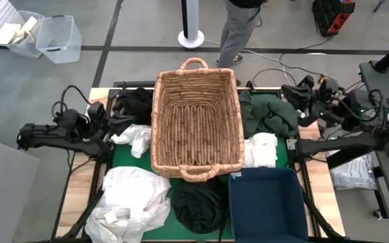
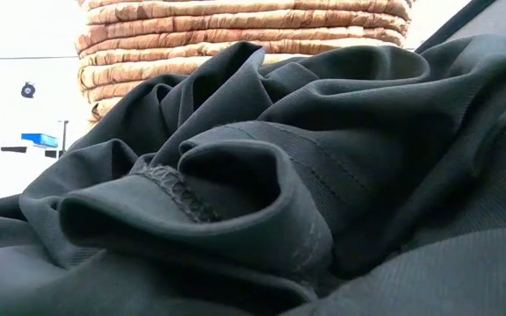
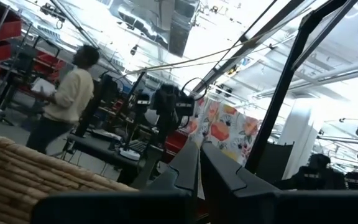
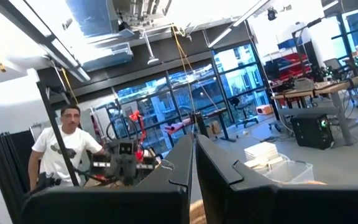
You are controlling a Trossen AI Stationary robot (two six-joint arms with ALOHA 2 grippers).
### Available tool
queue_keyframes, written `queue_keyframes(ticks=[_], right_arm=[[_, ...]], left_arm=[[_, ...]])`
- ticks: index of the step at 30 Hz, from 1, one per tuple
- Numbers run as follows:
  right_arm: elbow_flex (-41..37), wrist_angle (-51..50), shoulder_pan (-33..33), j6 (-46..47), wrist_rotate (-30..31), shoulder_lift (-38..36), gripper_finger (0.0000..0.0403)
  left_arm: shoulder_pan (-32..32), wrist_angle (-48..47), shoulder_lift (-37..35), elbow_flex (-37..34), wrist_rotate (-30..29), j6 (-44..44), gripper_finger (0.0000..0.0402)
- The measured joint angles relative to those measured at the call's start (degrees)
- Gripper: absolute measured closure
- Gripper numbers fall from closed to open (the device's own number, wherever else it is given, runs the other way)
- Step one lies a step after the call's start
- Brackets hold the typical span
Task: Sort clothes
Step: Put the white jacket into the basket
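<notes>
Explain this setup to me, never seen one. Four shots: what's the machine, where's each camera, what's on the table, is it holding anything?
It is a two-armed table robot, meant to sort clothes. The top-down picture shows everything: the left arm is moving at the table's left edge, the right arm at its right edge.

On the table an empty wicker basket sits in the middle and a dark blue bin at the near right. Around them lie a dark green garment, a black garment, a big white garment and a folded white piece.

The table-height camera is almost filled by dark fabric. The two wrist cameras look past each arm's own fingers into the room, where people stand.

The left gripper and right gripper are both shut and hold nothing.
</notes>
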Motion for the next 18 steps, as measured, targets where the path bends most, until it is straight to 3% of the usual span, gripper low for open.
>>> queue_keyframes(ticks=[7, 18], right_arm=[[5.55, 0.03, 0.0, 0.06, 0.0, 3.34, 0.039], [14.26, 0.06, 0.0, 0.02, 0.0, 7.78, 0.039]], left_arm=[[0.0, -2.91, 4.38, 6.42, 0.02, 3.61, 0.0401], [0.0, -26.92, 14.42, 24.01, 0.02, 7.7, 0.0401]])
